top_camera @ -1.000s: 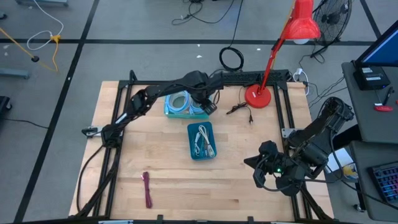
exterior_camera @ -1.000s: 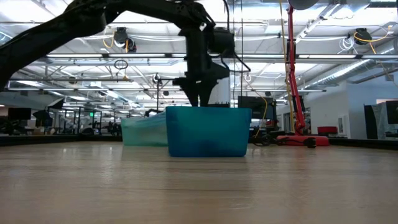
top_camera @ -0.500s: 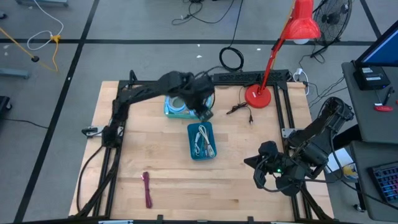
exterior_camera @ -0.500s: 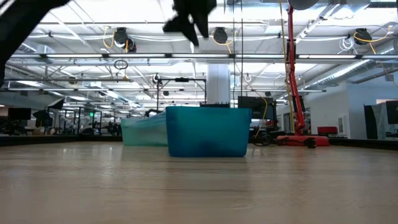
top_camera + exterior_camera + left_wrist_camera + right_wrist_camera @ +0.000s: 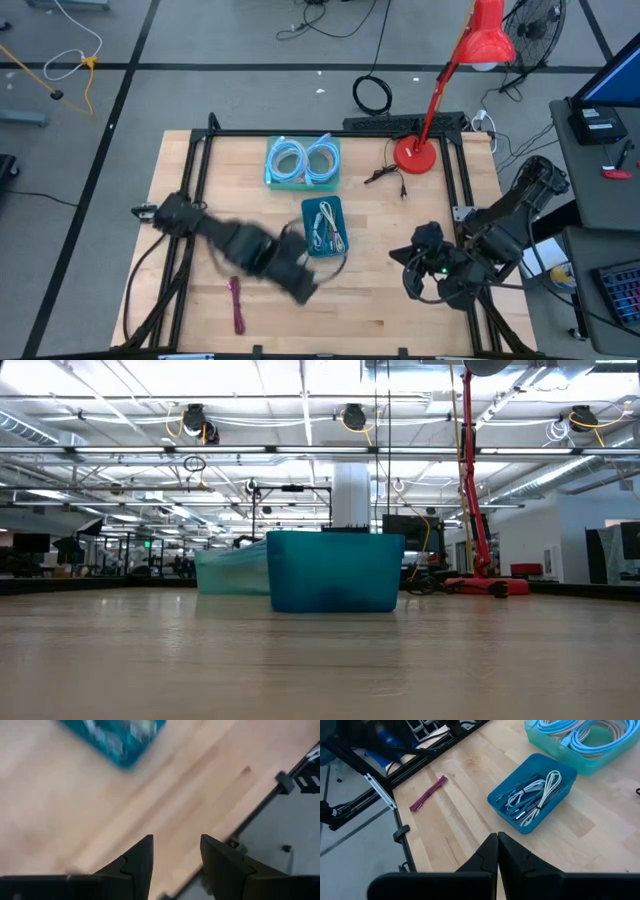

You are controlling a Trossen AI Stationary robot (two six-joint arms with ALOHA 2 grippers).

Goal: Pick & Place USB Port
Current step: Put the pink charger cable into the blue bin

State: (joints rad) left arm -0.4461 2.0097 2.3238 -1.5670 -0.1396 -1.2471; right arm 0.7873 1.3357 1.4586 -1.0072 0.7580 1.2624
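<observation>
The left gripper has swung back from the far cable tray to the near table, fingers spread and empty; the blue bin beyond holds the cables, so nothing was carried. The right gripper waits, pressed together

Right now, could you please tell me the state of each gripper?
Left gripper: open and empty, above the bare wooden table.
Right gripper: shut, holding nothing, at the table's right edge.
</observation>
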